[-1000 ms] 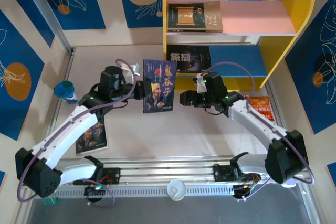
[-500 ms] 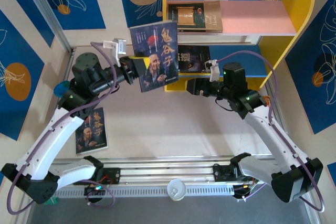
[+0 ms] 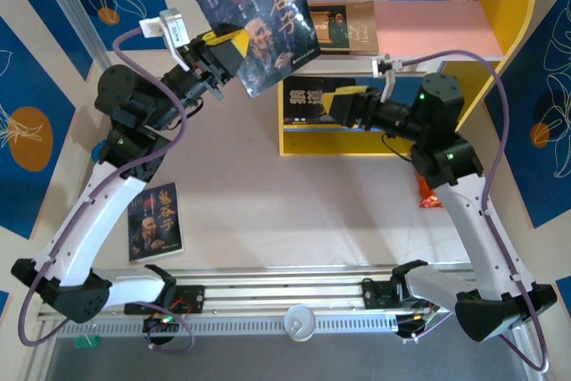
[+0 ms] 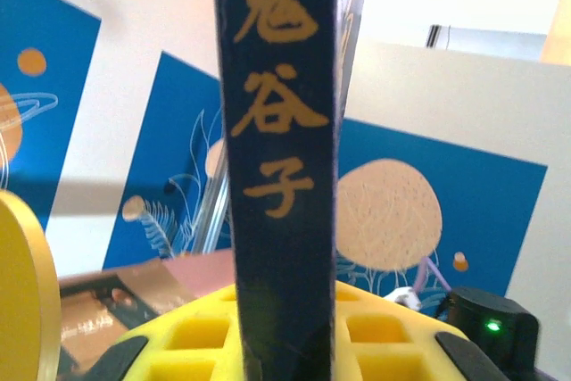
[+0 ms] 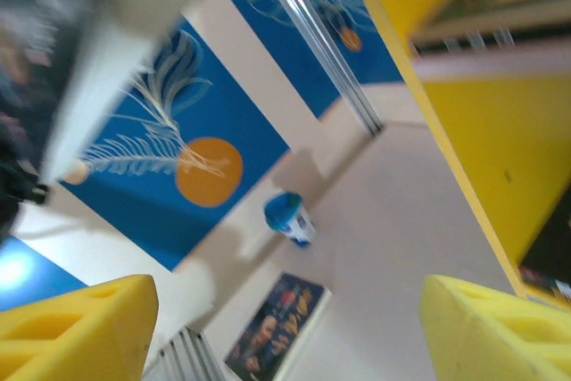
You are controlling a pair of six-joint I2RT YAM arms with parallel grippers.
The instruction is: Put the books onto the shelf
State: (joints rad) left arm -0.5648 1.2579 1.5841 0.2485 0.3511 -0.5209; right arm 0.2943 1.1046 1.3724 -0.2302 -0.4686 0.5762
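Left gripper (image 3: 230, 51) clamps the bearded-man book (image 3: 259, 15) by its spine. The book is tilted and raised well off the table (image 3: 294, 202), at the upper left corner of the shelf (image 3: 504, 6). On the pink upper board (image 3: 437, 28) a brown book (image 3: 348, 28) lies flat at the left end, with bare board to its right. Right gripper (image 3: 332, 106), fingers spread wide around nothing, sits at the front of the lower tier beside a dark book (image 3: 303, 95). A second bearded-man book (image 3: 156, 220) lies flat on the table near the left arm.

Raised book (image 3: 254, 20) up left of shelf (image 3: 501, 6), one book (image 3: 348, 28) on upper board (image 3: 437, 28), one book (image 3: 303, 100) on lower board (image 3: 428, 103), another book (image 3: 156, 220) flat on table (image 3: 294, 202).
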